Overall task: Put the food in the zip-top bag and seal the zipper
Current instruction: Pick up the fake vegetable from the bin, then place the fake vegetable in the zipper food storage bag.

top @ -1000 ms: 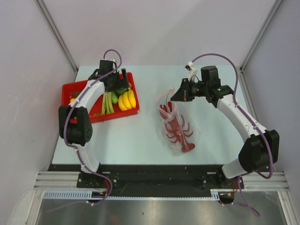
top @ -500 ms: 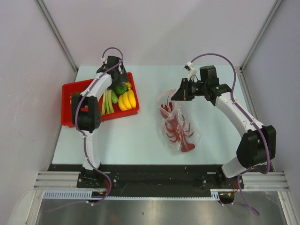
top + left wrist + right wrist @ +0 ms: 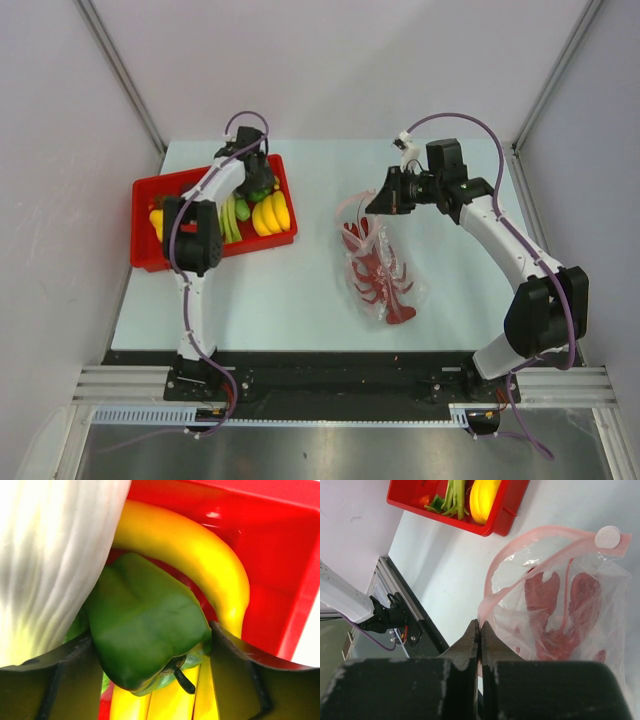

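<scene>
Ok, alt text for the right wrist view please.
The right gripper, shut, pinches the rim of the clear zip-top bag, whose pink zipper mouth gapes open with the red lobster inside. A red tray sits top left.

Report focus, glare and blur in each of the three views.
Top external: even light, sharp throughout, soft shadows. Left wrist: extreme close-up, green bell pepper in focus, white ribbed thing overexposed, glint on the red tray. Right wrist: zip-top bag crisp with light sheen, right end effector dark and blurred.
</scene>
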You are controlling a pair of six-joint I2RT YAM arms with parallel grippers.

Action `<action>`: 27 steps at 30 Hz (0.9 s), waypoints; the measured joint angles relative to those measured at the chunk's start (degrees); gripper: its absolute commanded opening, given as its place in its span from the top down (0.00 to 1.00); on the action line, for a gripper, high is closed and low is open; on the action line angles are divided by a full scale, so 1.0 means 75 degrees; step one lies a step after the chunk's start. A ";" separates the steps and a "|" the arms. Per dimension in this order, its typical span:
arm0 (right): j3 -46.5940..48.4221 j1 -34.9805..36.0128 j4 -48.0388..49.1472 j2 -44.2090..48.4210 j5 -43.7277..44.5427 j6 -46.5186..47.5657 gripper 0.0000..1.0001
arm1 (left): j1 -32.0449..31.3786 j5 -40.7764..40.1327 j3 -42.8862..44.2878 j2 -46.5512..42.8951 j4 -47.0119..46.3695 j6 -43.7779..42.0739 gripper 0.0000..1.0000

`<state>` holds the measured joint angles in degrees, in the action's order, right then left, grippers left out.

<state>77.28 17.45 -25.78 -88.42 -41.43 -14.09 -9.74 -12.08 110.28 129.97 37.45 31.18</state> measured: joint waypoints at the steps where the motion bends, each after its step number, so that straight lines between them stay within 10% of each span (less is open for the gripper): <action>1: 0.0000 0.0012 -0.0015 0.0000 0.0000 0.0023 1.00 | 0.0000 0.0067 -0.0012 -0.0044 0.0026 -0.0029 0.42; 10: 0.0137 0.0443 -0.0070 0.0000 -0.0073 0.0207 1.00 | 0.0000 0.1224 -0.1443 -0.2661 -0.0251 -0.0370 0.51; 22: 0.0373 0.0979 -0.0067 0.0006 -0.0283 0.0137 1.00 | -0.0423 0.6671 -0.5307 -0.5968 -0.3083 -0.1373 0.67; 27: 0.0373 0.1070 -0.0009 0.0032 -0.0291 -0.0061 1.00 | -0.1451 0.7347 -0.6446 -0.6339 -0.3599 -0.1443 0.67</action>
<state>80.07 25.47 -25.85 -88.18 -43.62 -14.55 -20.62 43.03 61.93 82.43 10.46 20.36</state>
